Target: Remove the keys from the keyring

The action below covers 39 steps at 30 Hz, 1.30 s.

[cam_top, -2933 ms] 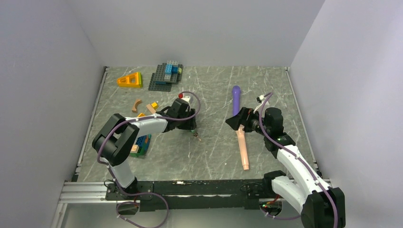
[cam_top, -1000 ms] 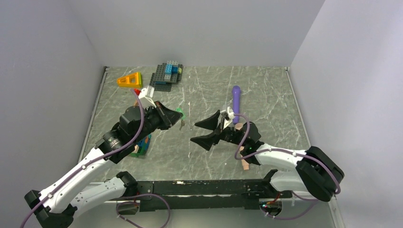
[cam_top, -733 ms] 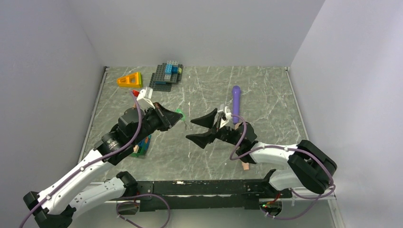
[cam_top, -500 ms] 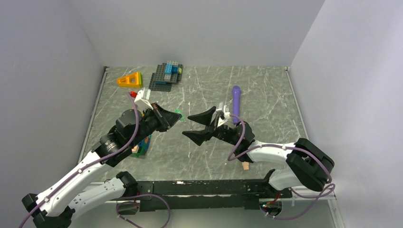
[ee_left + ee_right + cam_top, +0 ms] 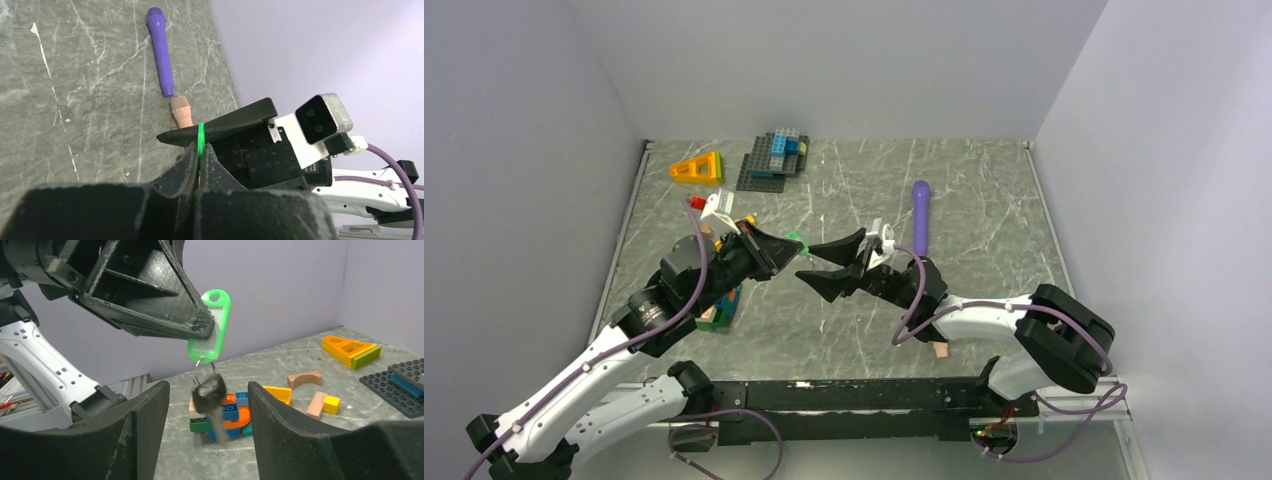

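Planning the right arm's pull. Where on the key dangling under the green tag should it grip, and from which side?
Probably the key's dark head, the broadest part, hanging free under the green tag that the left end effector pinches. Approach level from the right end effector's side; its open fingers face it.

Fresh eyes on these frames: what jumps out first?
The bright green plastic key tag, pinched mid-air in the left gripper above the table, a dark-headed key dangling under it. The right gripper faces it, jaws open either side of that key. Coloured toy bricks lie scattered on the left.
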Each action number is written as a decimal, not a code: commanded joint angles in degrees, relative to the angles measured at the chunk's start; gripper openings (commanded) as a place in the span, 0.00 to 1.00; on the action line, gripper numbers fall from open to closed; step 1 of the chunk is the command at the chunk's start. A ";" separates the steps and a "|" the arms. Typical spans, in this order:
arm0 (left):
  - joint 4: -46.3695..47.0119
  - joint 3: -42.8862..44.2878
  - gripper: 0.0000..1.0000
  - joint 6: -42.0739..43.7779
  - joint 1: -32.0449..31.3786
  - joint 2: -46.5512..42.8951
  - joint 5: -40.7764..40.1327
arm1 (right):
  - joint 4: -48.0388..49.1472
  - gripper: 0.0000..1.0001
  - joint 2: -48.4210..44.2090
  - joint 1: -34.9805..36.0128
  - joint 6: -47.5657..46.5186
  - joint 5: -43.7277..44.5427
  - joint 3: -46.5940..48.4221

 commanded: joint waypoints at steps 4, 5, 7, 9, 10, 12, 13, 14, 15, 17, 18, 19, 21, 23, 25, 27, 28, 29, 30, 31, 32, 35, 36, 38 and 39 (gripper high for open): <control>1.70 -0.64 0.00 -1.00 -0.40 -2.98 -1.03 | 4.60 0.54 1.12 1.56 -2.12 3.34 2.47; 1.61 -0.67 0.00 -1.06 -0.38 -3.16 -1.05 | 4.63 0.53 1.21 1.67 -2.29 3.60 2.56; 1.62 -0.72 0.00 -1.00 -0.44 -3.50 -1.07 | 4.97 0.49 1.39 1.94 -2.59 4.14 2.54; 1.52 -0.79 0.00 -1.08 -0.41 -3.80 -1.10 | 5.30 0.46 1.64 1.99 -2.63 4.50 2.55; 1.55 -0.84 0.00 -1.08 -0.43 -3.93 -1.08 | 5.46 0.45 1.65 2.12 -2.70 4.61 2.59; 1.64 -0.98 0.00 -1.13 -0.37 -4.03 -1.13 | 5.60 0.43 1.80 2.20 -2.77 4.64 2.71; 1.64 -1.06 0.00 -1.17 -0.44 -4.07 -1.05 | 5.55 0.43 1.74 2.26 -2.87 4.72 2.84; 1.65 -1.01 0.00 -1.17 -0.44 -4.08 -1.08 | 5.48 0.42 1.77 2.29 -2.96 4.73 2.89; 1.67 -1.01 0.00 -1.17 -0.45 -4.06 -0.97 | 5.37 0.40 1.75 2.30 -3.12 4.78 3.02; 1.74 -1.09 0.00 -1.25 -0.41 -4.08 -0.91 | 4.99 0.34 1.82 2.44 -3.32 4.82 3.26; 1.80 -1.09 0.00 -1.25 -0.43 -4.11 -0.93 | 4.81 0.32 1.84 2.52 -3.42 4.78 3.37; 1.87 -1.10 0.00 -1.26 -0.47 -4.04 -0.79 | 4.65 0.30 1.88 2.54 -3.41 4.78 3.51; 1.87 -1.09 0.00 -1.34 -0.44 -4.06 -0.70 | 4.49 0.24 2.12 2.57 -3.36 4.68 3.73; 1.81 -1.09 0.00 -1.35 -0.48 -4.05 -0.75 | 4.42 0.21 2.19 2.69 -3.21 4.60 3.73; 1.59 -1.18 0.00 -1.34 -0.50 -4.03 -0.96 | 4.84 0.22 2.06 2.66 -2.71 4.42 3.36; 1.39 -1.21 0.00 -1.48 -0.51 -4.08 -1.26 | 3.96 0.21 1.52 2.67 -2.35 4.03 3.19; 1.21 -1.23 0.00 -1.56 -0.47 -4.14 -1.49 | 3.31 0.20 1.27 2.65 -2.36 3.73 3.24; 1.13 -1.28 0.00 -1.65 -0.50 -4.12 -1.75 | 2.62 0.20 0.95 2.70 -2.31 3.52 3.19; 1.15 -1.38 0.00 -1.76 -0.52 -4.08 -1.81 | 2.02 0.18 0.77 2.64 -2.02 3.16 3.23; 1.38 -1.52 0.00 -1.81 -0.53 -4.04 -1.79 | 1.37 0.17 0.53 2.65 -1.83 2.67 3.36; 1.39 -1.67 0.00 -1.99 -0.53 -3.89 -1.76 | 0.27 0.16 0.18 2.67 -1.60 2.24 3.60; 1.16 -1.63 0.01 -2.37 -0.53 -3.53 -1.85 | -4.34 0.09 -1.36 2.70 -1.12 1.40 4.37; 1.00 -1.54 0.02 -2.54 -0.49 -3.53 -2.05 | -6.00 0.07 -1.87 2.66 -1.13 1.33 4.51; 0.13 -1.61 0.05 -3.09 -0.51 -3.79 -2.94 | -8.18 0.01 -3.19 2.64 -1.53 1.45 4.30; -0.66 -1.58 0.06 -3.59 -0.49 -3.90 -3.72 | -8.72 0.00 -3.74 2.67 -1.80 1.69 3.91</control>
